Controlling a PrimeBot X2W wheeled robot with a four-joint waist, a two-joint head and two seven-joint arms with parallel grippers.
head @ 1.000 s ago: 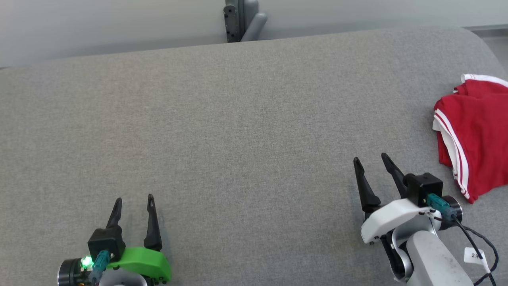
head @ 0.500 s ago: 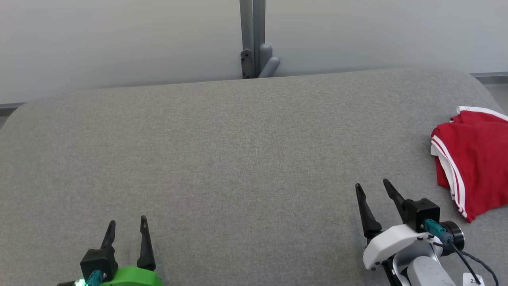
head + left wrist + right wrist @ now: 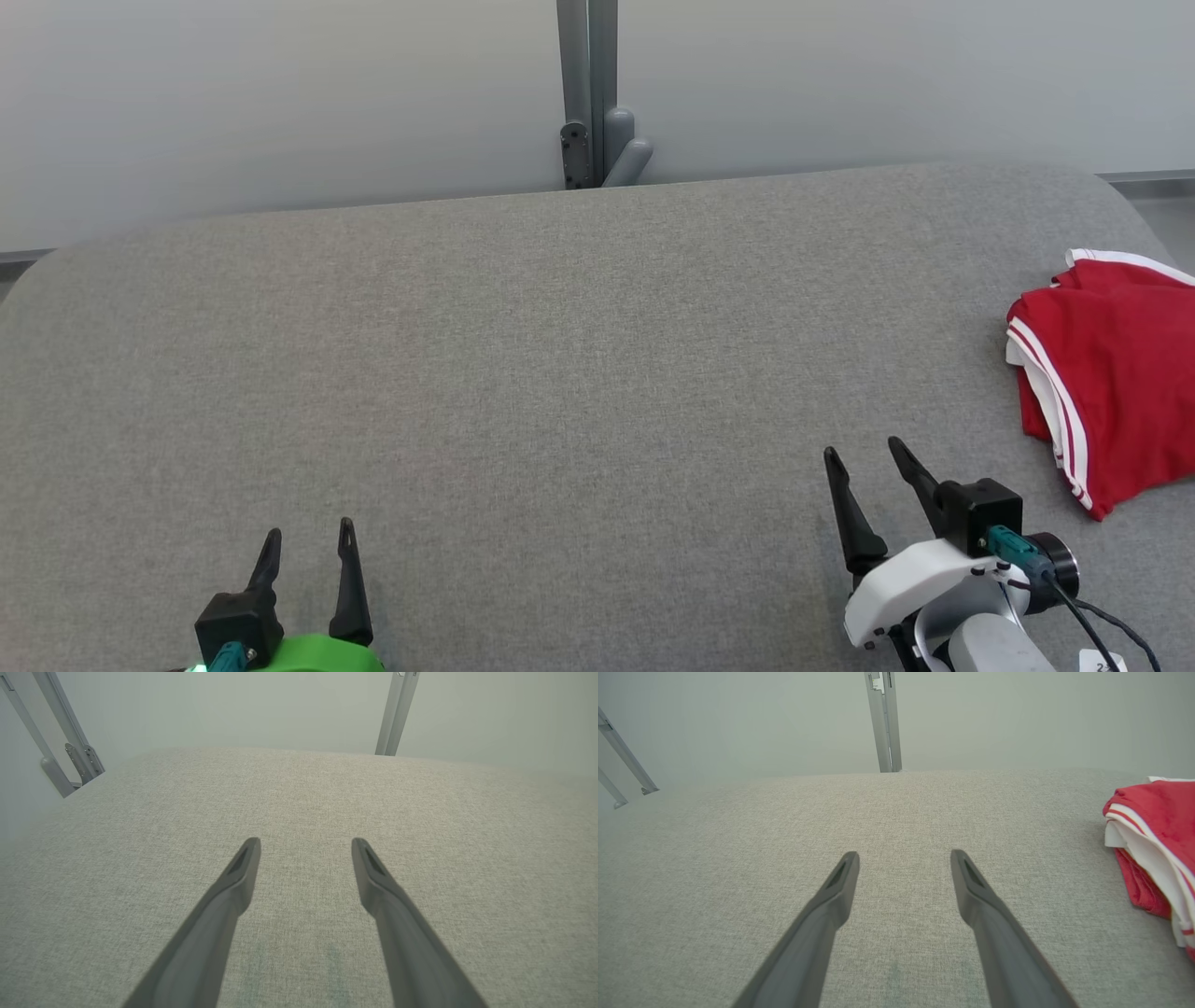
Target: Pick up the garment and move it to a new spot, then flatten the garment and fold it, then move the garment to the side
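Note:
The garment (image 3: 1120,373) is red with white stripes, folded in a compact pile at the right edge of the grey padded table (image 3: 560,373); part of it runs out of the head view. It also lies at the right of the right wrist view, garment (image 3: 1157,812). My right gripper (image 3: 864,453) hovers low near the front right, open and empty, to the left of the garment and apart from it. Its own view shows the right gripper (image 3: 903,856) with fingers spread over bare fabric. At the front left my left gripper (image 3: 308,532) is open and empty, as the left gripper (image 3: 306,842) shows.
A grey metal post with a bracket (image 3: 588,140) stands behind the table's far edge against a pale wall. The table's corners are rounded. Slanted metal struts (image 3: 70,756) show at the left of the left wrist view.
The head camera has tilted up, so the whole scene sits lower in the picture and more wall shows. Both grippers stay open; the garment lies as before.

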